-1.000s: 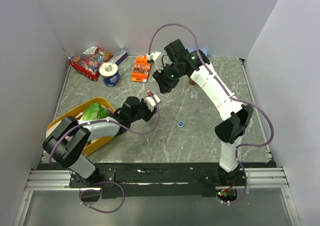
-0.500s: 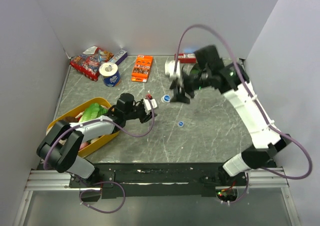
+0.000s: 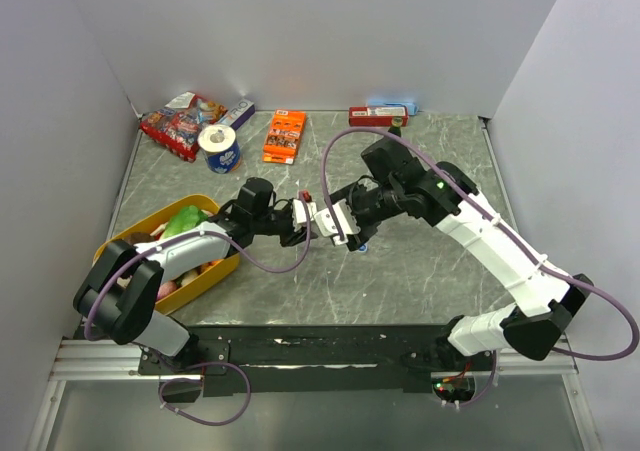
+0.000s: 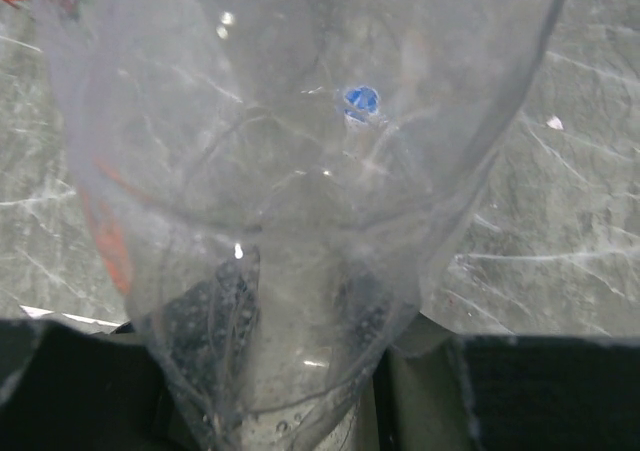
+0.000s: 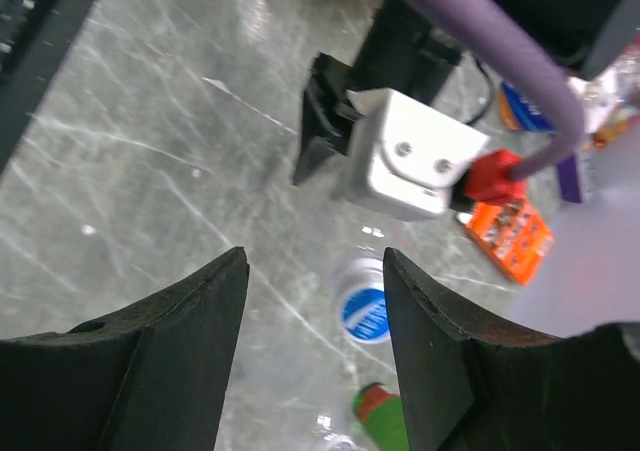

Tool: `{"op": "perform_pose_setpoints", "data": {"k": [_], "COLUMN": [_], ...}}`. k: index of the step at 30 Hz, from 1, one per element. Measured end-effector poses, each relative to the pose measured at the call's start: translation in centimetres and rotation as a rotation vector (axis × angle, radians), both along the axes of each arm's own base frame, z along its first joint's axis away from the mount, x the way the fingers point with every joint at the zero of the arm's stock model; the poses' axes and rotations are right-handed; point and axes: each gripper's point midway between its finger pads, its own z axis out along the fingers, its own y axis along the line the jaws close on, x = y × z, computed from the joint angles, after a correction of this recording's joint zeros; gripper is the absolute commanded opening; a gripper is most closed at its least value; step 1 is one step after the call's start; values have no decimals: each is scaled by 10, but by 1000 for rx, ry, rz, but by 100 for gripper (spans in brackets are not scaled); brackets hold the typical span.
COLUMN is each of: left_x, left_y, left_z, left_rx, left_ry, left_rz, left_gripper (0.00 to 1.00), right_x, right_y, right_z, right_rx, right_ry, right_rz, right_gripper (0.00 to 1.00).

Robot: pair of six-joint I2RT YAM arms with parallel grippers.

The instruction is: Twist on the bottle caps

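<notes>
My left gripper (image 4: pixel 290 316) is shut on a clear bottle (image 4: pixel 300 171), which fills the left wrist view; the dark fingers (image 4: pixel 215 321) show through its wall. One blue cap (image 4: pixel 362 101) shows through the plastic, lying on the table beyond. In the top view the left gripper (image 3: pixel 298 221) sits mid-table, with my right gripper (image 3: pixel 342 229) close beside it and a blue cap (image 3: pixel 362 246) just under that arm. My right gripper (image 5: pixel 315 261) is open and empty. A blue cap with a white mark (image 5: pixel 364 311) sits on the held bottle, below and between its fingers.
A yellow basket (image 3: pixel 120 246) with produce sits at the left. At the back are a blue-and-white tape roll (image 3: pixel 218 149), an orange box (image 3: pixel 284 136), snack packets (image 3: pixel 180 121) and a red box (image 3: pixel 377 116). A green-and-red object (image 5: pixel 385 411) lies close to the right gripper.
The right arm swung from the back of the table down to the middle and its jaws opened. It now hangs beside the left gripper. The left arm barely moved and kept the bottle.
</notes>
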Motion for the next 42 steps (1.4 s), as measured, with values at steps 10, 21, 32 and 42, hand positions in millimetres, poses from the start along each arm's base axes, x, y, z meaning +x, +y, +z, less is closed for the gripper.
{"op": "perform_pose_setpoints", "data": {"k": [10,21,32,42], "left_x": [-8,-9,-10,-7], "left_y": [2,1,2,9], "left_z": [-6,-6,-6,-4], "left_rx": [20,17,17,-7], "left_ry": [15,15,18,-16], "left_rz": [-36,-42,-46,23], "left_gripper": [1,1,1,1], "right_x": [14,21,32,40], "right_y": [-2,-8,-8,-4], "right_z": [5,-5,-15,-17], "right_rx": [-19,-78,-106,-53], "right_ry": [-108,-125,-137,18], "right_rz": [13,-1,-32,-120], "right_gripper": [57,50,36,25]}}
